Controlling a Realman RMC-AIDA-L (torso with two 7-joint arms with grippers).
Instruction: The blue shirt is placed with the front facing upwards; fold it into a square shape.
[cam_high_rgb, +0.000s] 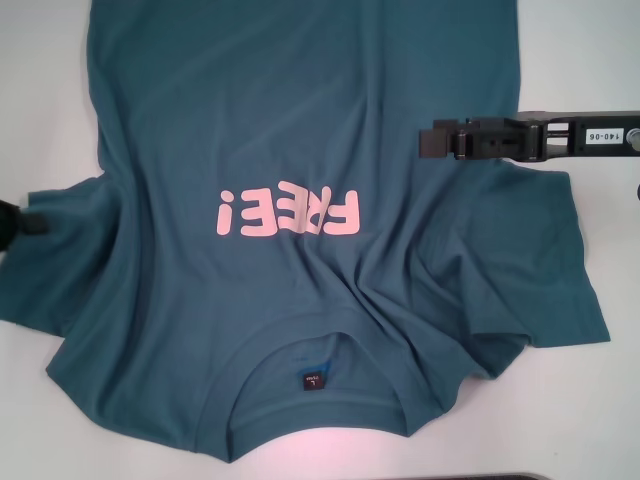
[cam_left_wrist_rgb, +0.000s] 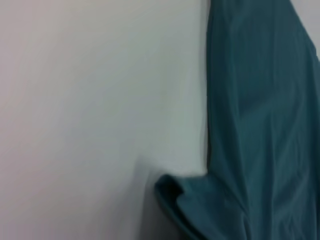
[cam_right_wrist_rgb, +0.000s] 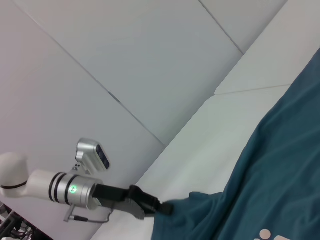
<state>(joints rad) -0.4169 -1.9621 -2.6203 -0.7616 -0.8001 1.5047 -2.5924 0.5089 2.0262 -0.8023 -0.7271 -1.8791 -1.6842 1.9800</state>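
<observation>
The right gripper reaches in from the right, hovering over the blue shirt near its right sleeve; its dark, blocky fingers look pressed together on nothing; the left gripper meets the left sleeve's edge, its grasp impossible to judge. The shirt is soft, rumpled teal cotton, spread front-up on the smooth white table, collar nearest the robot, pink "FREE!" lettering on the chest; only the right wrist view shows the left arm's silver barrel; the left wrist view shows the curled sleeve hem, the shirt's side and bare table.
</observation>
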